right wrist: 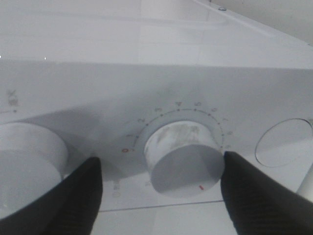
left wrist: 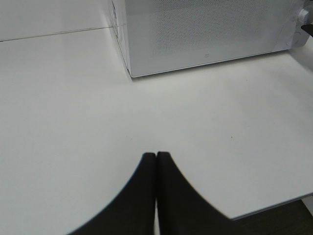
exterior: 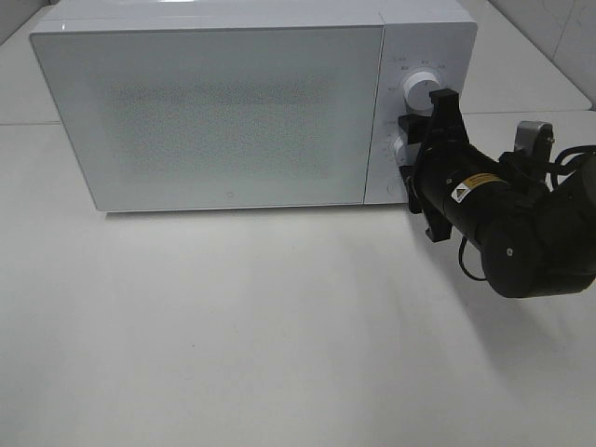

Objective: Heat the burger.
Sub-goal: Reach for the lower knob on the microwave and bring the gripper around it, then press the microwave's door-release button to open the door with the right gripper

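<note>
Door shut on the microwave (exterior: 214, 112), and that tells us most of where this stands. No sign of the burger anywhere: not on the tabletop (exterior: 279, 326) in front of the microwave, not in either hand. The frosted door gives nothing away, so I can't confirm it, but my read is that it's inside the microwave already.

All the action is at the control panel on the microwave's right side. The right hand (right wrist: 161, 164) is up against the lower dial (right wrist: 183, 161), its fingers (right wrist: 73, 200) spread to either side. One stands clear of the dial, the other sits right at its rim, so nothing is being pinched. The upper dial (exterior: 419, 86) sits just above, untouched.

Look at that lower dial in the wrist view. Its red tick points well away from the red zero on the printed scale. I'd judge the time is dialled in, though I can't read the exact setting.

The left hand (left wrist: 156, 156) is out of play, its fingers pressed together with nothing between them, hovering over bare tabletop in front of the microwave's left corner.

So loading and closing look done, and the timer looks set or very nearly. What's left, as I see it, is getting the right hand clear of the microwave and letting the heating run.
</note>
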### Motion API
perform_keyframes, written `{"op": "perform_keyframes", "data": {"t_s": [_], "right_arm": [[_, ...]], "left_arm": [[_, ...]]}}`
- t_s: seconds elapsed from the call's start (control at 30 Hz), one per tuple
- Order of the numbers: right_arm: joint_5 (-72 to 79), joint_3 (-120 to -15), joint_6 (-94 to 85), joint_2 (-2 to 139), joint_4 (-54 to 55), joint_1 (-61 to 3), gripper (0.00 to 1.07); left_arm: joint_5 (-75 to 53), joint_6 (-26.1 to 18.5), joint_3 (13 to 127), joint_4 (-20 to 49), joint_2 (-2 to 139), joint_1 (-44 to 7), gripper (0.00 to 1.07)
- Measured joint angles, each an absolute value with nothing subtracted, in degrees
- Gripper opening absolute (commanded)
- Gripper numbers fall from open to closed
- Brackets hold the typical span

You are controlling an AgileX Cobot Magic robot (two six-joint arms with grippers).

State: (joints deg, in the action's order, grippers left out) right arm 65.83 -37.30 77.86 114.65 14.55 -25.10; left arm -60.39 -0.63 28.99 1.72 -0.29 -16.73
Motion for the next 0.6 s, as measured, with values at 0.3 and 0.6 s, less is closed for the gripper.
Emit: {"op": "perform_keyframes", "data": {"t_s": [0.3, 0.6], "right_arm": [[65.7, -34.7, 71.2, 112.1, 9.9, -24.9, 0.68], [61.9, -30.8, 58.6, 104.0, 1.4, -24.9, 0.66]], "left_arm": [[-60.4, -0.6, 29.0, 1.7, -0.3, -16.7, 0.0], [-60.4, -0.6, 29.0, 1.7, -0.3, -16.7, 0.0]]}}
